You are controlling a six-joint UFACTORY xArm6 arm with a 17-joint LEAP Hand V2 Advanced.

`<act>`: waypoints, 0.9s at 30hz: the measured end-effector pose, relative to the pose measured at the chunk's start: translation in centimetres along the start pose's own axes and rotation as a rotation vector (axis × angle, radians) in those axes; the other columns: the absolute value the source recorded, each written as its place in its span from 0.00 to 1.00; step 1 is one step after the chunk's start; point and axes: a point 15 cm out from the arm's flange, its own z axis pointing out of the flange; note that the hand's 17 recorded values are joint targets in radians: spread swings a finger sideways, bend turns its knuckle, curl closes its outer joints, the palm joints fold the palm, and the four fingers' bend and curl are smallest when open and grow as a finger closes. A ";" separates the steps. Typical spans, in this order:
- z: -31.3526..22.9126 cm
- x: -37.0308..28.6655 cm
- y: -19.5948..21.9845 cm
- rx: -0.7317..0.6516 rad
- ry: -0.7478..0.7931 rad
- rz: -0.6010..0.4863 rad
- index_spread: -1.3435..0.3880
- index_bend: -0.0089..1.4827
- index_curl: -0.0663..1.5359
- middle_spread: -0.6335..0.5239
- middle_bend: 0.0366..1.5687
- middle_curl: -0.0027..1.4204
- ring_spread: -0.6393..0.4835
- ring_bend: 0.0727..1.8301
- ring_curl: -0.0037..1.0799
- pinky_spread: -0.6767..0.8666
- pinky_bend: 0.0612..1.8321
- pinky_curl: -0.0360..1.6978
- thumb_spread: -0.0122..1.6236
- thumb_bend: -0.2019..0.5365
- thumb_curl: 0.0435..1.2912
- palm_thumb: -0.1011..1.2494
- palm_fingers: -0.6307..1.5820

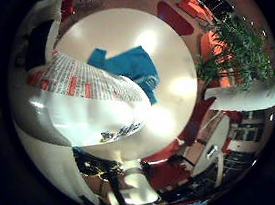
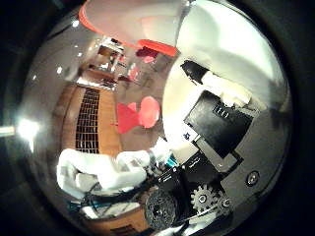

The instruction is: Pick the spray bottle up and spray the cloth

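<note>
1. Little-finger-side palm view: the spray bottle (image 1: pixel 90 106) fills much of this view, so it sits right up against the palm. Its white body carries a label with red blocks and fine print.
2. The bottle's long axis runs slantwise across the view, from the broad white part near the rim of the view towards the middle of the round white bench (image 1: pixel 172 58). Which end is the nozzle I cannot tell from here.
3. The bottle is up off the bench, with the palm facing down onto the bench top.
4. The blue cloth (image 1: pixel 131 68) lies flat and rumpled on the bench, partly hidden behind the bottle's label end. Bottle and cloth overlap in the view, but I cannot tell whether they touch.
5. Beyond the bench edge stand a leafy green plant (image 1: pixel 237 50) and some red chairs (image 1: pixel 175 17) on the floor.
6. Thumb-side palm view: the robot hand (image 2: pixel 216 128) shows its black and white blocks close in, with small gears near the view's edge, and a white finger (image 2: pixel 103 169) curled across the lower part.
7. A large white surface (image 2: pixel 236 44) lies hard against the hand's parts, seemingly the bottle's body, so the robot hand looks wrapped round the bottle, though the contact itself is not plain to see.
8. Behind, a red chair (image 2: pixel 140 113) stands on the floor well away from the hand, beside wooden shelving (image 2: pixel 88 118).
</note>
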 end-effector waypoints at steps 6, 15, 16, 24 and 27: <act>5.2 -2.4 -0.1 0.054 -0.132 0.004 0.65 0.77 0.51 0.47 0.89 0.44 0.42 0.79 0.60 0.29 0.55 0.78 0.58 0.26 0.58 0.84 0.81; 12.5 -5.2 2.1 0.072 -0.305 0.004 0.65 0.77 0.51 0.47 0.89 0.44 0.42 0.79 0.59 0.29 0.54 0.78 0.57 0.25 0.58 0.84 0.82; 13.0 -5.5 2.2 0.073 -0.326 0.006 0.65 0.77 0.51 0.47 0.89 0.44 0.42 0.79 0.59 0.29 0.54 0.78 0.57 0.25 0.59 0.84 0.82; 16.0 -7.3 2.1 0.088 -0.470 0.012 0.65 0.76 0.51 0.47 0.89 0.44 0.42 0.79 0.59 0.29 0.54 0.78 0.57 0.25 0.59 0.84 0.82; 17.0 -7.2 2.2 0.081 -0.483 0.012 0.65 0.76 0.52 0.48 0.89 0.44 0.42 0.79 0.59 0.28 0.54 0.78 0.57 0.25 0.59 0.84 0.82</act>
